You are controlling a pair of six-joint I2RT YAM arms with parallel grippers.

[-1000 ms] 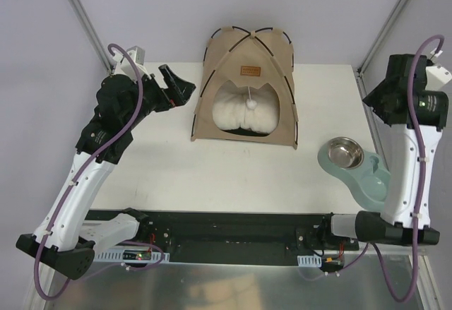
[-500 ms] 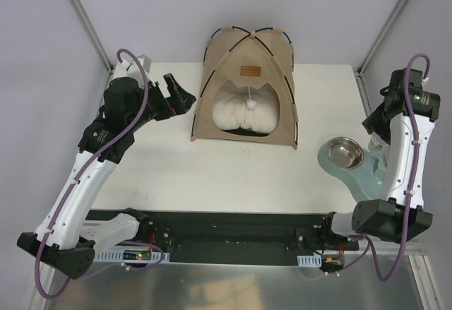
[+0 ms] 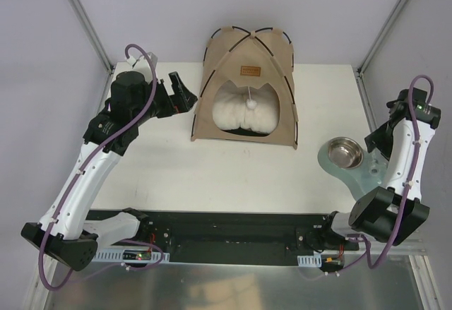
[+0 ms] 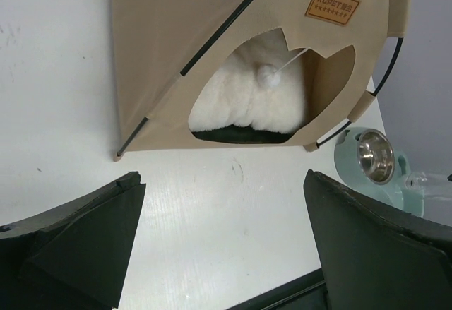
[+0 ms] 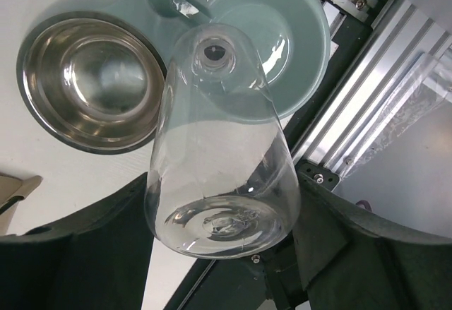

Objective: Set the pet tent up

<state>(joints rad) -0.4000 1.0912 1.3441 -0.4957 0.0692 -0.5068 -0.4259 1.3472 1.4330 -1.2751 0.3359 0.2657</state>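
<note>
Pet tent (image 3: 244, 54): standing, far-centre of table (image 3: 212, 172); fluffy white pillow (image 3: 240, 116) inside.
Label (image 4: 332, 5): brown patch, reads "XCPET"; the smaller marks under it are illegible.
Left gripper (image 4: 222, 183): jaws wide apart, empty, just left of tent.
Right gripper (image 5: 220, 204): clamped around clear bottle (image 5: 219, 133) above teal feeder (image 5: 282, 34).

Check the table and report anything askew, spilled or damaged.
Nothing spilled or damaged. The pet tent stands upright, pillow inside. One oddity: the right gripper holds a clear bottle neck-down over the teal feeder; whether it is seated there I cannot tell.
</note>
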